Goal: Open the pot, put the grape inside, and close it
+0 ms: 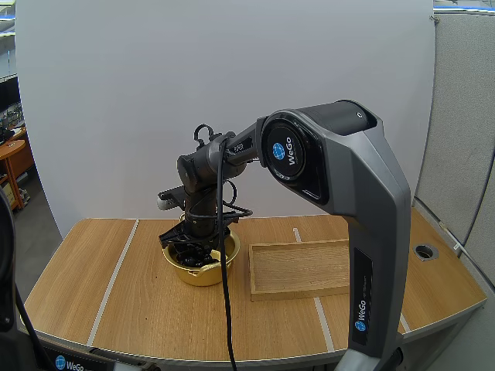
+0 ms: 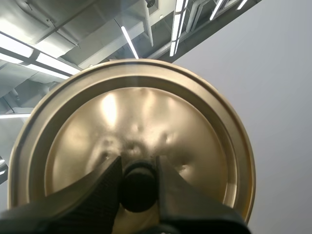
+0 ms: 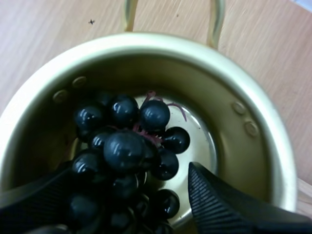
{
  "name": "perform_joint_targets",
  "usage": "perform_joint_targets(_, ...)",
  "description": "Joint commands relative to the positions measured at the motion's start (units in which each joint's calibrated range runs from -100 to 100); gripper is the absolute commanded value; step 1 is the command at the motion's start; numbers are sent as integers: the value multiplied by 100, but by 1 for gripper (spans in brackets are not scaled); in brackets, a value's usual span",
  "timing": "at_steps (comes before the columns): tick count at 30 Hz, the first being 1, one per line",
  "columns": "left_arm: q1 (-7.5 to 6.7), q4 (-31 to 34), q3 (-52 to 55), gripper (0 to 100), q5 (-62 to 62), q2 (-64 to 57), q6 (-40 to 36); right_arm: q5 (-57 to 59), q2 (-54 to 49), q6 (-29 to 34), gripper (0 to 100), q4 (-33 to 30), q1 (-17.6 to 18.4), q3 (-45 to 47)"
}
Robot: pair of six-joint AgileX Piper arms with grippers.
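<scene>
Grapes [image 3: 124, 151] in pot [image 3: 265, 146], stem [image 3: 171, 105] toward handle [image 3: 217, 24]; right hand [image 3: 127, 169] wide; left hand [image 2: 138, 162] clamps lid [image 2: 146, 107] by knob [image 2: 139, 191].

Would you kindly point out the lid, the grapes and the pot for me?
Lid [image 2: 141, 122]: left wrist view, the middle of its gold face.
Grapes [image 3: 124, 148]: right wrist view, a big berry mid-bunch.
Pot [image 1: 203, 276]: high view, its front outer wall.

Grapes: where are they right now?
The grapes sit inside the gold pot, between the right tool's spread fingers; in the high view the pot stands left of the wooden tray.
</scene>
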Motion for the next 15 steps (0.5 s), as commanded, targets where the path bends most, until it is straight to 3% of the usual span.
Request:
perform_joint_targets(1,-24,52,-25,0,-196,-30,-67,172,-460,94,100,-113,5,25)
perform_joint_targets(15,-24,52,-25,0,-196,-30,-67,926,-1995,198,100,-128,5,25)
